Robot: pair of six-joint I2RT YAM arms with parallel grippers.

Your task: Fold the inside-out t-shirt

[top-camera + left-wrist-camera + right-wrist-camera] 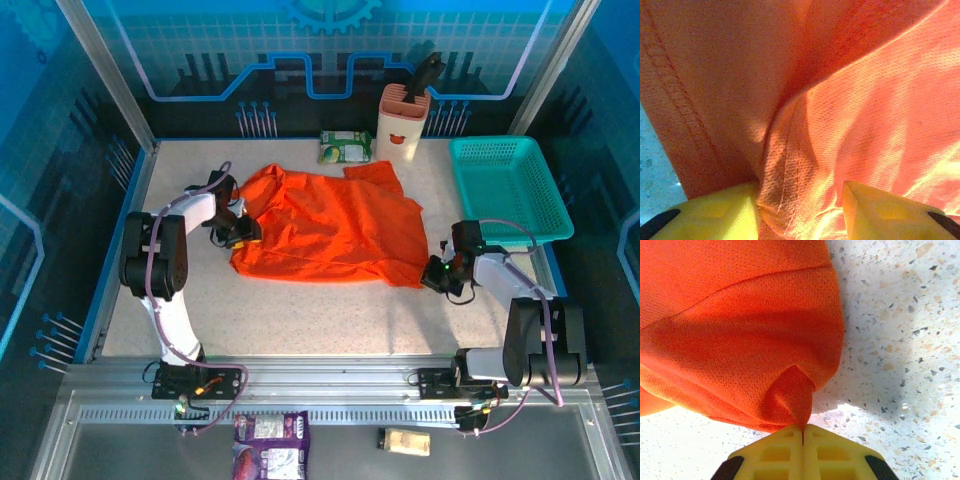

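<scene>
Right end effector (803,430) is clenched on a corner of the orange t-shirt (330,225), which lies spread on the speckled worktop (300,320). Left end effector (800,205) straddles a fold of it; grip unclear.

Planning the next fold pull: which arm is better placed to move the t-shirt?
Probably right: the right claw is shut on a pinch of the t-shirt edge, while the left claw stands open around loose cloth.

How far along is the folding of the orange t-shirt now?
Done: the t-shirt lies roughly spread on the table, without a clean fold. In hand: the right fingers pinch a corner of cloth; the left fingers stand apart with cloth between them. Left: the folding itself, it seems.
</scene>
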